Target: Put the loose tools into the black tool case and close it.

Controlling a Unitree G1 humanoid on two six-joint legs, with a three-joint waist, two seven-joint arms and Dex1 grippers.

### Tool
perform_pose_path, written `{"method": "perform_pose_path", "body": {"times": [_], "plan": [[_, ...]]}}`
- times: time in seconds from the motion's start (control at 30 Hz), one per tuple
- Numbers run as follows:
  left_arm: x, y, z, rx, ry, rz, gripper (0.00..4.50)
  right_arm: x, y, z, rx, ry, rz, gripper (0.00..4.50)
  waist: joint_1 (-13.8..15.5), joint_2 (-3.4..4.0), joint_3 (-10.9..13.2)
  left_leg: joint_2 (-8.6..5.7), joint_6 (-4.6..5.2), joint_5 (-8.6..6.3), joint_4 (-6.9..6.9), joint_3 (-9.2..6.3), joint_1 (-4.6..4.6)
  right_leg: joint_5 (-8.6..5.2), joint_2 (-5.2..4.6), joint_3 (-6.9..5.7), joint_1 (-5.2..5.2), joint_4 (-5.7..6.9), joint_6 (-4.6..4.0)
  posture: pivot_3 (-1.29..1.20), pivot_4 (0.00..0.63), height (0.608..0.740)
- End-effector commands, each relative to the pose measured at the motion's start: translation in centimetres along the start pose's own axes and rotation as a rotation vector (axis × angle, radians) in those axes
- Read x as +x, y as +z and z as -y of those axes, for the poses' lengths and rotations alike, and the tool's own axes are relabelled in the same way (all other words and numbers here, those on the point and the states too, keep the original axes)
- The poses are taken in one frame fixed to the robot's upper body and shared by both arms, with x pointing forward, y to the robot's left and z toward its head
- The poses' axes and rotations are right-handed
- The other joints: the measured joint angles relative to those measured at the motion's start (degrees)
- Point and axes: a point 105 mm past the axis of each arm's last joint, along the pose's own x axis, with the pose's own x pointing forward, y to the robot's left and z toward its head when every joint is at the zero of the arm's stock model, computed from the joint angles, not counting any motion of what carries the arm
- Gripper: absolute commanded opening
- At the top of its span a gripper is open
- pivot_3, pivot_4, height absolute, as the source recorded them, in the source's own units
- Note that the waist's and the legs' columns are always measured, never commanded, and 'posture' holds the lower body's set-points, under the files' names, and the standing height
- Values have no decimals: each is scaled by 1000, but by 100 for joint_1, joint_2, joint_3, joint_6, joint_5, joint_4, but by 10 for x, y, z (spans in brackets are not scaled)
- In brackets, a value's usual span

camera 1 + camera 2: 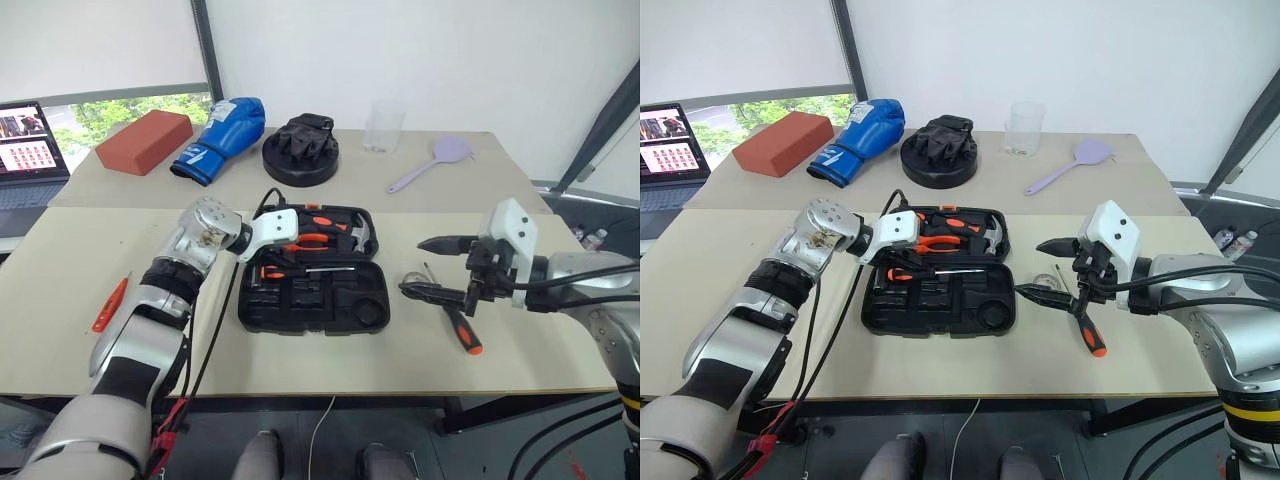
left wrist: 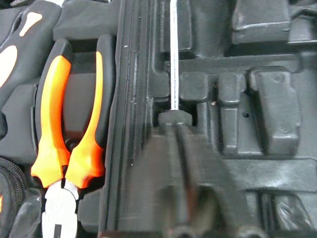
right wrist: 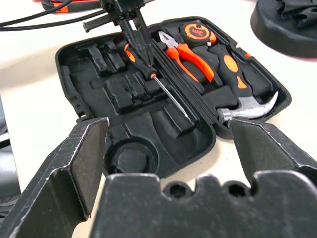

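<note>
The black moulded tool case (image 1: 313, 272) is lying open mid-table, its lid half carrying orange-handled pliers (image 3: 190, 55) and a steel claw hammer (image 3: 247, 106). The left gripper (image 3: 134, 37) is shut empty by the ribbed handle of a slim-shafted screwdriver (image 3: 157, 82) inside the case. The right gripper (image 1: 432, 268) is hovering spread over another orange-tipped screwdriver (image 1: 457, 324) on the right.

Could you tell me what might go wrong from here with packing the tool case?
The left pincer is shut empty by a screwdriver lying in the black tool case; if the tool is not seated in its recess, the lid may not close. Another screwdriver lies just below the open right pincer, which could nudge it toward the table edge.
</note>
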Motion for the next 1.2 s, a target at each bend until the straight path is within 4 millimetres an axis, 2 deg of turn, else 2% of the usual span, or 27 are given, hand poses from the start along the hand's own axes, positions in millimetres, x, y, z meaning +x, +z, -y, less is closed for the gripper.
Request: {"method": "perform_pose_path", "body": {"times": [0.03,0.37,0.47,0.6,0.67,0.7,0.77,0.83,0.9,1.03,1.1,1.2], "plan": [[-1,2,0,30,-4,-6,56,-3,11,0,-54,-17,35,4500,1,0,0,0,0,0,0,0,0,0,0,0,0,0,0,0,150,735],[19,-18,16,60,-55,-104,56,-3,8,2,-41,-32,33,4500,9,3,-2,0,0,0,3,0,15,0,0,-1,17,1,0,0,150,735],[18,-11,13,42,-34,-58,56,-3,7,3,-30,-43,32,4500,14,4,-3,0,0,0,7,0,18,1,0,0,23,1,2,0,150,735],[4,1,7,-19,-4,20,56,-5,2,2,7,-50,34,4500,12,4,-3,0,0,1,8,-1,18,3,0,0,22,0,4,0,150,735],[-35,25,-2,-129,48,220,550,-9,-3,6,37,-80,24,4500,-8,4,-2,0,1,1,8,-2,16,5,0,0,22,0,1,0,150,735],[-47,33,-2,-155,55,276,730,-11,-4,7,44,-88,21,4500,-27,2,4,0,1,1,6,-2,6,6,0,1,13,1,0,0,150,735],[-74,42,2,-189,99,388,1568,-16,-8,12,76,-130,15,4500,-85,2,10,2,2,1,4,-6,-1,6,2,1,2,5,0,0,150,735],[-106,50,11,-261,145,500,2361,-25,-17,16,124,-181,0,4500,-120,3,10,2,2,1,0,-10,0,6,2,0,4,8,0,0,150,735],[-127,53,25,-310,174,548,2997,-36,-29,18,162,-233,-27,4500,-134,3,10,2,2,1,-8,-11,9,4,2,0,13,7,2,0,150,735],[-139,50,60,-324,160,526,4417,-52,-47,19,229,-334,-57,4500,-129,3,10,1,3,1,-14,-11,25,3,2,-2,23,7,3,0,150,735],[-141,51,83,-314,85,505,4485,-58,-57,19,268,-379,-66,4500,-112,2,11,2,0,3,-9,-10,27,3,2,-2,24,6,3,0,150,735],[-138,52,104,-280,23,457,4485,-62,-72,19,318,-431,-84,4500,-97,2,11,4,3,14,-8,-9,28,-3,2,-2,28,-3,5,0,150,735]]}}
